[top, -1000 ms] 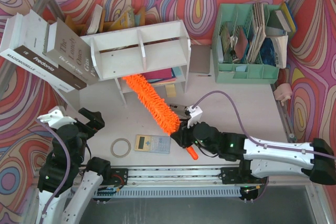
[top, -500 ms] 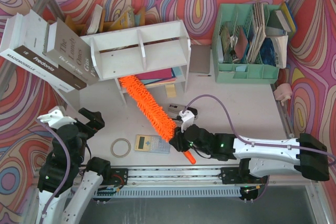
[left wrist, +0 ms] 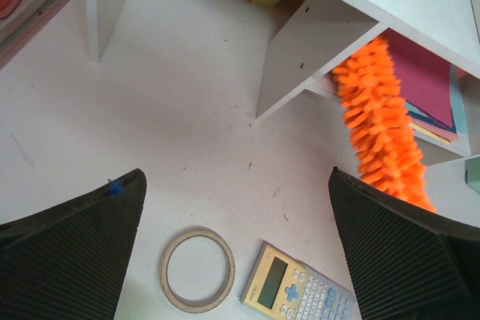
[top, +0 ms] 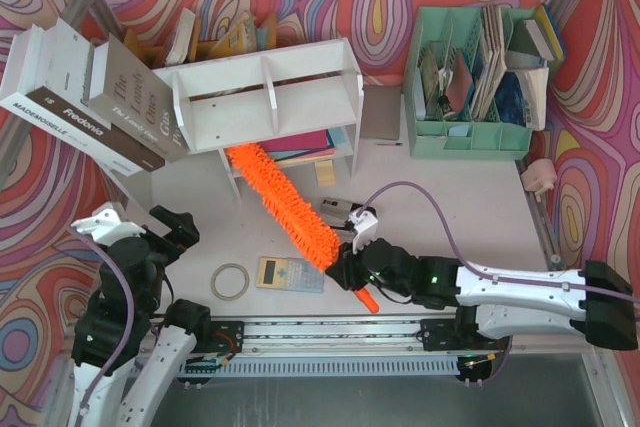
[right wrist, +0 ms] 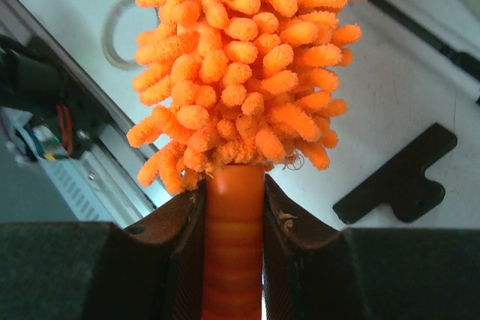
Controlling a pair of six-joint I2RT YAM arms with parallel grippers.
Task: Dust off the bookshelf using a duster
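Observation:
The white bookshelf (top: 265, 97) stands at the back, with coloured folders in its lower tier; it also shows in the left wrist view (left wrist: 315, 31). The orange fluffy duster (top: 285, 202) runs diagonally from under the shelf's lower tier down to my right gripper (top: 350, 267), which is shut on its orange handle (right wrist: 232, 237). The duster's tip (left wrist: 379, 125) lies at the shelf's lower tier beside the leg. My left gripper (top: 165, 232) is open and empty, held above the table at the near left (left wrist: 236, 200).
A tape ring (top: 231, 281) and a calculator (top: 291, 274) lie near the front. Large books (top: 95, 97) lean at the left of the shelf. A mint-green file organizer (top: 475, 77) stands at the back right. A small black and silver object (top: 337, 211) lies near the duster.
My right gripper moved down a little with the duster, and the fluffy tip stayed about where it was under the shelf's lower tier; in the last half second it held almost still. The left arm has not moved.

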